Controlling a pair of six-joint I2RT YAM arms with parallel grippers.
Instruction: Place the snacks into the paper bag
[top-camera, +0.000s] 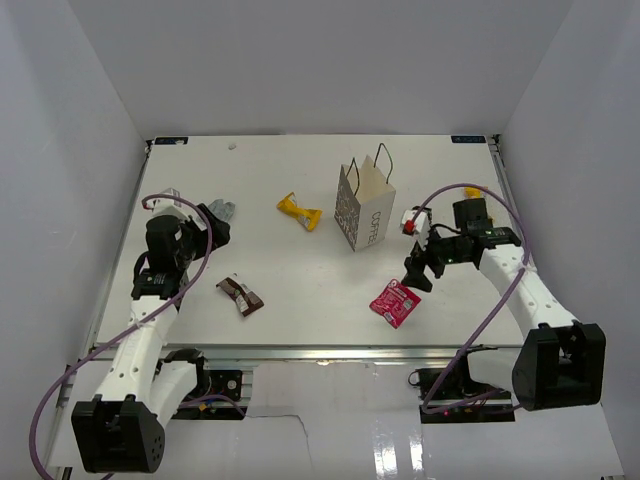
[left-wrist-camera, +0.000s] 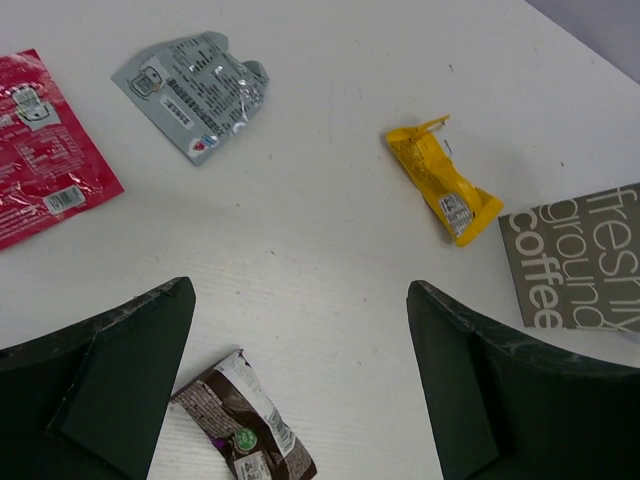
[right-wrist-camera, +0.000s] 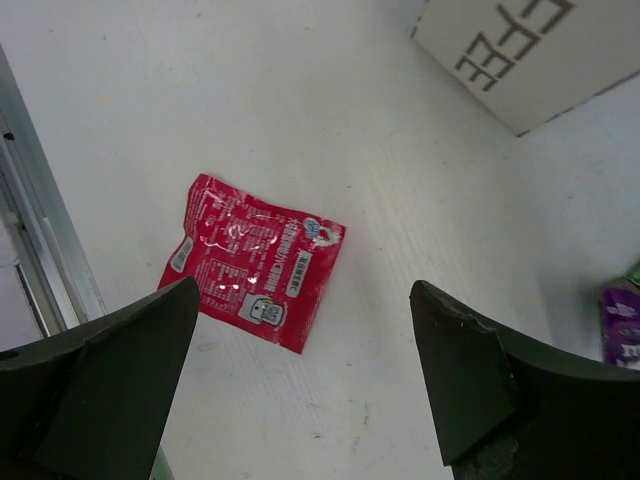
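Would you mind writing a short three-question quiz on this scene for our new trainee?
1. True or false: the paper bag lies flat on its side.
2. Near the red packet, the right gripper is: A. shut on it; B. open, holding nothing; C. inside the bag.
3. Fill in: in the top view, the packet just left of the bag is coloured ____.

Key
1. False; it stands upright.
2. B.
3. Yellow: the yellow packet.
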